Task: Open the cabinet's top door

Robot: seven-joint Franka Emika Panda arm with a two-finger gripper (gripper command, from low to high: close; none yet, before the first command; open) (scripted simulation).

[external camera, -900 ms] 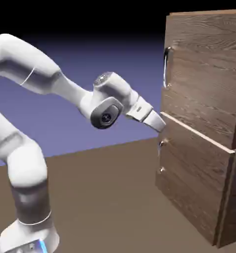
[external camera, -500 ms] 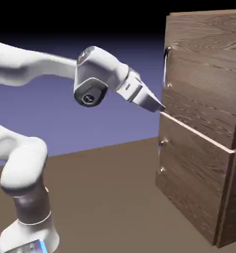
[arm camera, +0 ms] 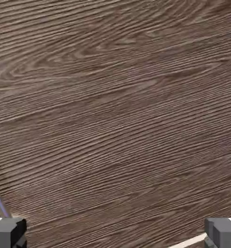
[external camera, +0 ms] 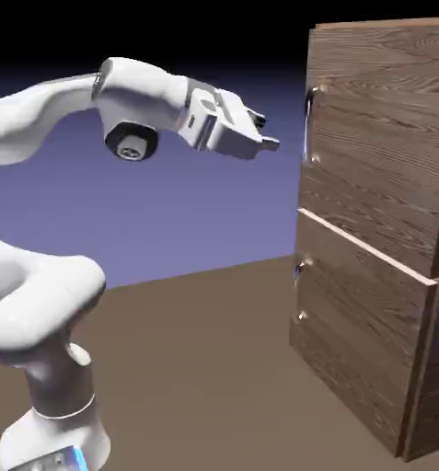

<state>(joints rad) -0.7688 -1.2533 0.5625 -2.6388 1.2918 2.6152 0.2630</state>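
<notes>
The top door (external camera: 379, 156) is shut, contents hidden; the gripper (external camera: 267, 140), fingers apart, hangs at its handle's (external camera: 307, 124) nine o'clock; hand view shows mostly wood grain.

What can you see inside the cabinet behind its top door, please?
Nothing of the inside shows. The top door sits shut against the cabinet, so only wood grain and the silver bar handle are visible. The open gripper hangs apart from the handle.

Cabinet (external camera: 379, 230): dark brown wood grain; handle (external camera: 308, 124) silver. Arm (external camera: 66, 101) white. Finger tips (arm camera: 8, 232) grey. Backdrop (external camera: 195, 202) blue-violet. Table (external camera: 204, 368) brown.
</notes>
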